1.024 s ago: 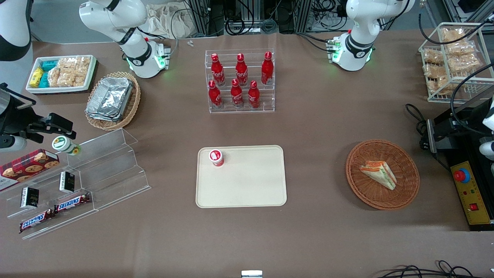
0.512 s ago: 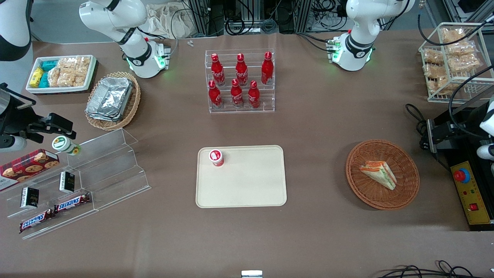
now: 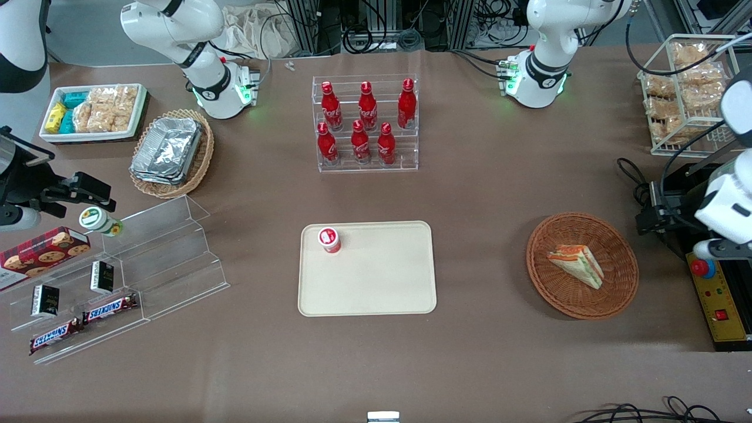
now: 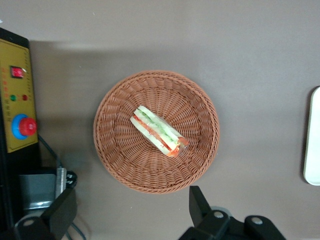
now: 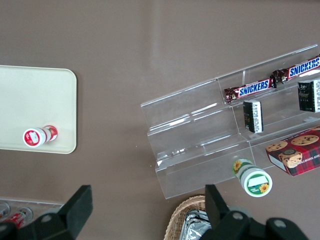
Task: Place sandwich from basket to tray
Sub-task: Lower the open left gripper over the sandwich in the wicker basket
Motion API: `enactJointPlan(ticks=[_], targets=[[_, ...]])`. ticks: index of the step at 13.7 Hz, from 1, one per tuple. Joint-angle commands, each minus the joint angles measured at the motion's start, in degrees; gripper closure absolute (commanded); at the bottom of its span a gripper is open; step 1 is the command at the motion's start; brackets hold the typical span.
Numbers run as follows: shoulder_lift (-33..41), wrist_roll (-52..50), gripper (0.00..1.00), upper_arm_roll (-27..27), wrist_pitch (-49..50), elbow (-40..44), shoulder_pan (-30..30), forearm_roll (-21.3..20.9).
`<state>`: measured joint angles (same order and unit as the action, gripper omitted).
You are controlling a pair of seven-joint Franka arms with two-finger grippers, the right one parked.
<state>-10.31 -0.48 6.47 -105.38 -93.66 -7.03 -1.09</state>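
On the working arm's end of the table, your basket [image 3: 582,265] sits on the brown cloth with the sandwich [image 3: 576,265] lying inside it, a little off centre, touching nothing but the wicker. You see the gripper [image 4: 129,216] in the wrist view with its two fingers [image 4: 198,202] spread wide and nothing between them; it hangs above the table just beside the basket's rim, not over the sandwich. From the front it shows at the table's edge, above the control box [image 3: 719,301] with the red button, near the basket but apart from it. Your tray [image 3: 382,282] lies at mid-table, well apart from the basket, toward the parked arm. One small red-capped bottle [image 3: 329,239] stands upright in the tray's corner farthest from both the front camera and the basket.
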Motion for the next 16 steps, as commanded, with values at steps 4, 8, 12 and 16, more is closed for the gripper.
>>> enactJointPlan(ticks=[4,8,12,16], targets=[[0.38,-13.01,0.00,-0.05,-9.47,-11.53,0.09,3.28],[0.12,-26.48,0.00,0.04,-21.42,-19.53,0.27,2.93],[-5.23,-40.87,0.00,0.04,-28.37,-21.65,0.44,1.97],[-9.28,-52.32,0.00,0.04,-33.22,-21.04,0.88,1.26]])
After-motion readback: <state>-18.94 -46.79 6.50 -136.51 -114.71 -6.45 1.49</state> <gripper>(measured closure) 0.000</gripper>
